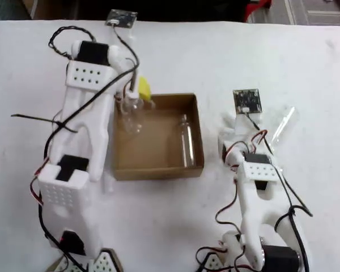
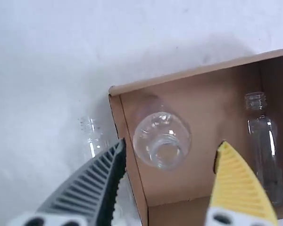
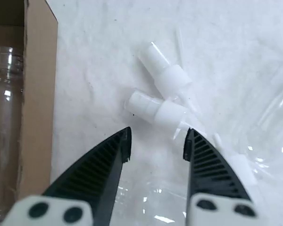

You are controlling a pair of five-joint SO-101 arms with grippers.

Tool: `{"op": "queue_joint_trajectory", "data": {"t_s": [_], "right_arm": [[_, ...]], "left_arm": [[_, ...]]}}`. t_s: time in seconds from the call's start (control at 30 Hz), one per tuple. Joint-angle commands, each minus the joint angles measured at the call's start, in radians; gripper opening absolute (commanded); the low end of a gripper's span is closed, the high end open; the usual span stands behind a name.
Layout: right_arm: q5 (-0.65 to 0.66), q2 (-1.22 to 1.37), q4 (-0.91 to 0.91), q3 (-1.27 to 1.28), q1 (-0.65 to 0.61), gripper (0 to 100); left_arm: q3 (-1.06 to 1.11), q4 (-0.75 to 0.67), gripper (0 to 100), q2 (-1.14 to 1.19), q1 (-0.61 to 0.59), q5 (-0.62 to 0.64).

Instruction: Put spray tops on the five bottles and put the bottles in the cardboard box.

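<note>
Where the cardboard box (image 1: 158,165) sits: on the white table between the two arms, open side up.
Box, right side: one clear bottle (image 1: 186,141) lies along the right wall with its threaded neck toward the far side and no spray top on it.
Box, far-left corner: a second clear bottle (image 2: 161,140) stands upright with its mouth open and uncapped.
Outside the box: a third clear bottle (image 2: 90,136) lies on the table just beside the left wall.
Spray tops: two white spray tops (image 3: 160,94) lie touching each other on the table right of the box.
Near the tops: more clear plastic (image 3: 273,117) lies on the table, too glary to make out.
Left gripper (image 2: 171,145): it hangs over the far-left corner with its fingers spread wide. The grey finger (image 2: 101,179) is outside the left wall and the yellow finger (image 2: 233,181) is over the inside. The upright bottle is below and between them, not gripped.
Left arm (image 1: 82,113): stretched out toward the far side along the box's left side.
Right gripper (image 3: 157,135): fingers parted and holding nothing, just short of the nearer spray top.
Right arm (image 1: 255,170): folded back at the near right of the table.
</note>
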Motion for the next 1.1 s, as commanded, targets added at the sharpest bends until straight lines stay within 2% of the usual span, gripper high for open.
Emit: {"op": "queue_joint_trajectory", "data": {"t_s": [0.0, 0.17, 0.33, 0.53, 0.7, 1.07], "right_arm": [[0.002, -0.016, -0.015, -0.005, -0.008, 16.3], [0.002, -0.016, -0.015, -0.005, -0.007, 16.3], [0.002, -0.016, -0.015, -0.005, -0.007, 16.3], [0.002, -0.016, -0.015, -0.005, -0.007, 16.3], [0.002, -0.016, -0.016, -0.005, -0.007, 16.3], [0.002, -0.016, -0.016, -0.005, -0.007, 16.3]], "left_arm": [[-0.012, 0.021, 24, -0.015, -0.001, -0.015], [0.025, 0.015, 20, -0.016, 0.007, -0.017], [0.028, -0.032, 20, -0.01, 0.007, -0.015], [0.025, -0.026, 20, 0.051, 0.044, -0.009], [0.017, -0.031, 11, 0.056, 0.051, -0.008], [0.017, -0.032, 10, 0.056, 0.051, -0.009]]}}
